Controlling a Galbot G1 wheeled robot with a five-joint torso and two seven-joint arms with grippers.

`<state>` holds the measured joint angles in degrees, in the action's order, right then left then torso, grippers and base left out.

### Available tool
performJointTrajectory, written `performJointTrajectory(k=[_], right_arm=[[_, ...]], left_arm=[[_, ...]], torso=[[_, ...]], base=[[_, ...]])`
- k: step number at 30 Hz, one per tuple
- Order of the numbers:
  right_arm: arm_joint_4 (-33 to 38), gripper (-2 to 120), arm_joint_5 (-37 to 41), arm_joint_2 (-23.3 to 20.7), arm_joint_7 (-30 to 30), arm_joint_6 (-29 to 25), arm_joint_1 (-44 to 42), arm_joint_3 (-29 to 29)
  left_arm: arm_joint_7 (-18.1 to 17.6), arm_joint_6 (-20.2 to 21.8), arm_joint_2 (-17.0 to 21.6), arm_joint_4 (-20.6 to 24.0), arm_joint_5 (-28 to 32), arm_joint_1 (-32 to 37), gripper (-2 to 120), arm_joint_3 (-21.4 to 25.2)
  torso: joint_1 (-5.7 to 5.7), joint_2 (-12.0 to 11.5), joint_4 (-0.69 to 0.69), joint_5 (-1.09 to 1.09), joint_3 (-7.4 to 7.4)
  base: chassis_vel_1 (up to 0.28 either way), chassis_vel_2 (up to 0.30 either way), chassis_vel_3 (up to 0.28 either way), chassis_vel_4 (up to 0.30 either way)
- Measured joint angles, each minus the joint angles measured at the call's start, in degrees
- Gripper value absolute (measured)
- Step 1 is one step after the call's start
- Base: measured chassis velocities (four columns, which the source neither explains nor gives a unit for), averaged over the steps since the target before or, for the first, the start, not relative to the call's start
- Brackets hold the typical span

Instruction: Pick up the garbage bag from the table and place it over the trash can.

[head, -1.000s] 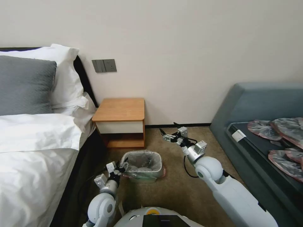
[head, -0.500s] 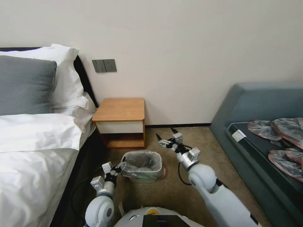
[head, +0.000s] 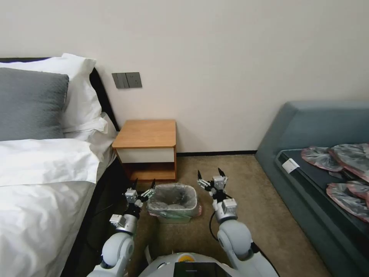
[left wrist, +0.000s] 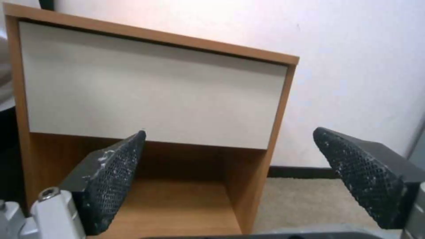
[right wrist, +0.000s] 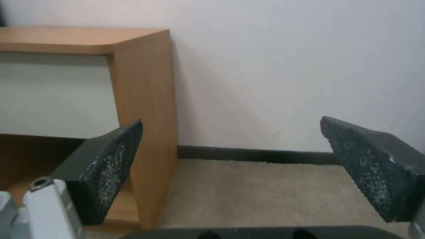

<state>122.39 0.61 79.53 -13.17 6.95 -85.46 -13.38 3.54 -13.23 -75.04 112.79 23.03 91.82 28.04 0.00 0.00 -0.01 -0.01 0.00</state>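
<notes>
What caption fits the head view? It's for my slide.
Garbage bag lines the trash can; open left gripper and right gripper flank it.

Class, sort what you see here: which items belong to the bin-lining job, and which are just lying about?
Belongs to the job:
garbage bag, already lining the bin
trash can
table
left gripper, open
right gripper, open

Just lying about:
pillows
bed
sofa
spare bags on the sofa
</notes>
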Motion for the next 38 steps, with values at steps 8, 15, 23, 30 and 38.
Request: performJointTrajectory(k=[8,15,23,30,38], right_arm=[[-2.5,100,-1.7,2.4,1.4,-4.0,-1.5,-2.0],[-2.6,100,-1.7,2.4,1.5,-4.0,-1.5,-2.0],[-2.6,100,-1.6,2.3,1.6,-4.0,-1.3,-1.9],[-2.5,100,-1.6,2.2,1.6,-3.9,-1.3,-1.9],[-2.5,100,-1.5,2.2,1.6,-3.9,-1.3,-1.9]], left_arm=[[-3.4,-5.7,-1.1,-2.7,-3.1,-0.1,97,0.0],[-3.6,-5.7,-1.1,-2.7,-3.1,-0.1,97,0.0],[-3.7,-5.5,-1.1,-2.6,-3.1,0.0,97,-0.1],[-3.7,-5.4,-1.1,-2.6,-3.0,0.0,97,-0.1],[-3.8,-5.3,-1.1,-2.5,-3.0,0.0,97,-0.1]], torso=[[0.0,0.0,0.01,0.0,0.0],[0.0,0.0,0.01,0.01,0.0],[0.0,0.0,0.01,0.01,0.0],[0.0,0.0,0.01,0.01,0.0],[0.0,0.0,0.01,0.01,0.0]], base=[[0.0,0.0,0.0,0.0],[0.0,0.0,0.0,0.0],[0.0,0.0,0.0,0.0],[0.0,0.0,0.0,0.0],[0.0,0.0,0.0,0.0]])
